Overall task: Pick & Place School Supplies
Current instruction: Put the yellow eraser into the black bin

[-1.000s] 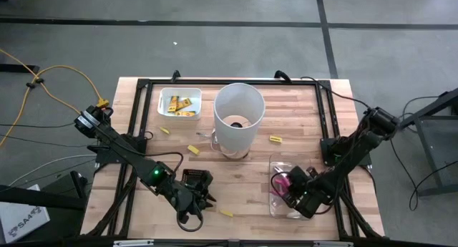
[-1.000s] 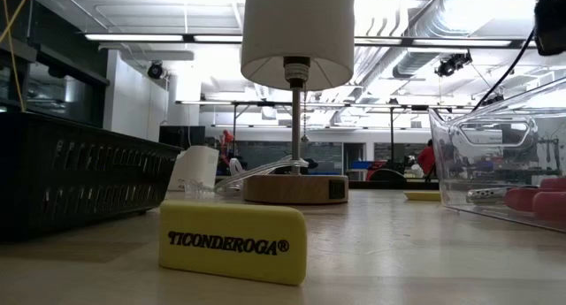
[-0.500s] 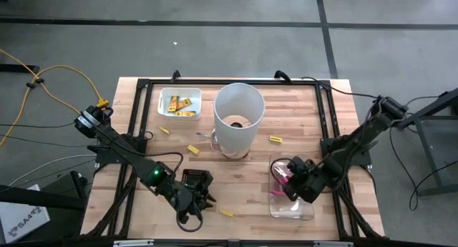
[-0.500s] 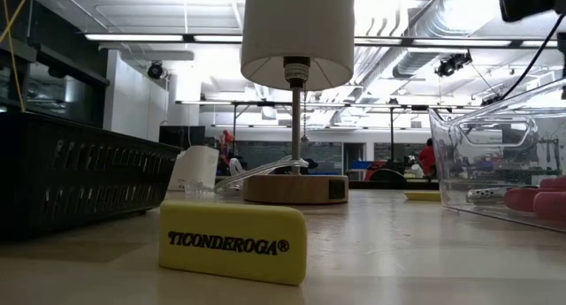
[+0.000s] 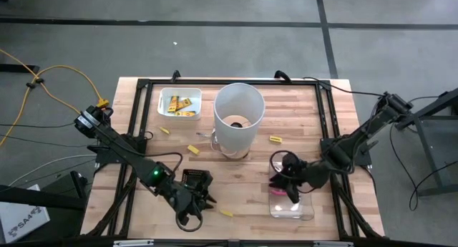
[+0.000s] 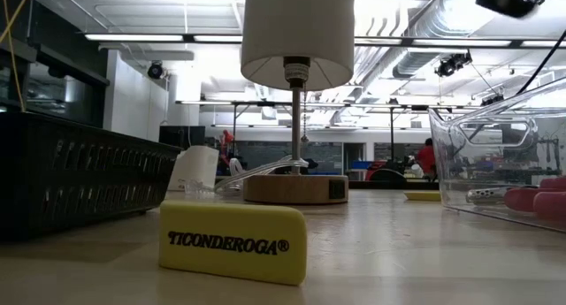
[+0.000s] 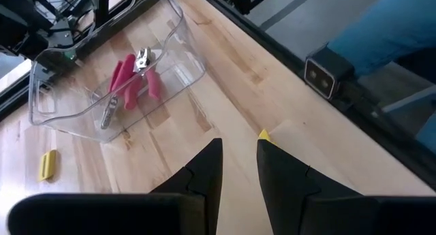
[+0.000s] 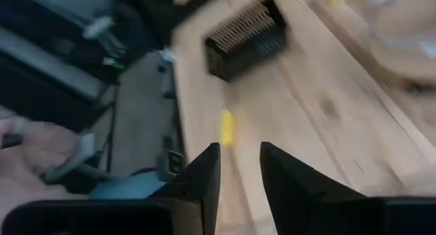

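Yellow erasers lie flat on the table: one (image 5: 227, 212) near the front edge, printed TICONDEROGA in the low view (image 6: 234, 241), and others (image 5: 192, 149), (image 5: 164, 130), (image 5: 276, 139). Several more fill a white tray (image 5: 179, 102). Two pink-handled pliers (image 7: 129, 82) lie in a clear bin (image 5: 291, 202). My left gripper (image 5: 206, 200) is part open, low over the table just left of the front eraser, whose corner (image 7: 263, 134) shows past the fingers. My right gripper (image 5: 281, 180) is part open and hovers over the bin's far-left corner, holding nothing.
A lamp with a tall white shade (image 5: 238, 118) stands on a wooden base (image 6: 294, 188) mid-table, between the tray and the bin. A black frame (image 5: 143, 86) runs along the table's edges. The front eraser lies between the lamp and the front edge.
My right gripper has risen out of the clear bin and drifted toward the table's left and far side, turning as it went; the pliers stay in the bin.
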